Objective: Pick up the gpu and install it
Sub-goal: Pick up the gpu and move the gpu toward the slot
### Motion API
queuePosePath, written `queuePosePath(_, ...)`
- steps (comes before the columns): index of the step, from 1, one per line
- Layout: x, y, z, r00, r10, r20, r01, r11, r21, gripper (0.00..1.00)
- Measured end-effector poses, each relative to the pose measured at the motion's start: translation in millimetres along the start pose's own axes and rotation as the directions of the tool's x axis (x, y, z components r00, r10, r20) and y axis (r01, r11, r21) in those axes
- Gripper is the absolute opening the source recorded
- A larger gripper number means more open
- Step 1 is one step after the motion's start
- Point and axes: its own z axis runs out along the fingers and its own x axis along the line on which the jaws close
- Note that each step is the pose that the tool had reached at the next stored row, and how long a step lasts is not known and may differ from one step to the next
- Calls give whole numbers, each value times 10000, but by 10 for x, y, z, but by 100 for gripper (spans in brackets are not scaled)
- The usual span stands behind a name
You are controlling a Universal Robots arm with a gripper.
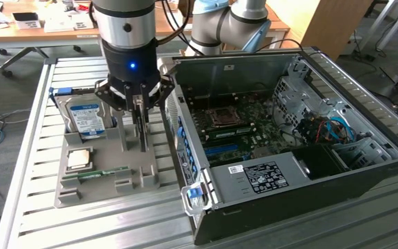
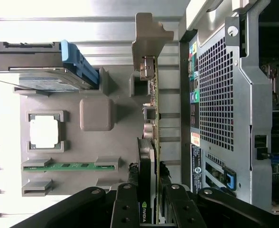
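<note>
My hand point(image 1: 140, 116) point(image 2: 151, 192) hangs straight down over the grey holder point(image 1: 102, 187) point(image 2: 125, 114) on the slatted metal tabletop point(image 1: 116, 223). It is pinching the gpu point(image 1: 142, 139) point(image 2: 154, 102). In the wrist view my two black fingers point(image 2: 130, 204) press in from either side of the card. One sits against the black cooler point(image 2: 145, 159), the other against the bare green face. The gpu stands on edge, upright, with its silver bracket point(image 2: 149, 35) at the end farthest from my grip. In the exterior view its lower edge is raised above the holder's slot posts. It has come clear of the slot. Beside it in the holder, toward the exterior view's left, the hard drive point(image 1: 86, 118) point(image 2: 35, 64) with its blue-white label stands upright in its own slot. The processor point(image 1: 79, 158) point(image 2: 44, 132) lies flat in a square recess nearer the camera, and the memory stick point(image 1: 105, 173) point(image 2: 68, 166) lies along a groove just in front of that. The open case point(image 1: 365, 171) point(image 2: 215, 95) lies on its side just beside the holder, on the exterior view's right. Its motherboard point(image 1: 233, 129) faces up, and its perforated rear panel is close to the gpu's green face.
</note>
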Motion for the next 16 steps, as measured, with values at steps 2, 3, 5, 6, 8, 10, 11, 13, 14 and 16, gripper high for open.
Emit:
queuePosePath(2, -1, 2, -42, 10000, 0, 0, 0, 10000, 0, 27)
queuePosePath(3, -1, 4, -66, 10000, 0, 0, 0, 10000, -1, 27)
queuePosePath(5, -3, 6, -118, 10000, 0, 0, 0, 10000, -1, 27)
queuePosePath(6, -3, 8, -143, 10000, 0, 0, 0, 10000, 0, 27)
queuePosePath(8, -4, 11, -191, 10000, 0, 0, 0, 10000, 0, 27)
queuePosePath(10, -6, 13, -235, 10000, 0, 0, 0, 10000, -1, 27)
queuePosePath(11, -6, 14, -249, 10000, 0, 0, 0, 10000, -1, 27)
queuePosePath(13, -6, 14, -255, 10000, -1, 2, 1, 10000, -2, 27)
queuePosePath(14, -6, 14, -255, 10000, -1, 2, 1, 10000, -2, 27)
queuePosePath(16, -6, 14, -255, 10000, 0, 1, 0, 10000, -2, 27)
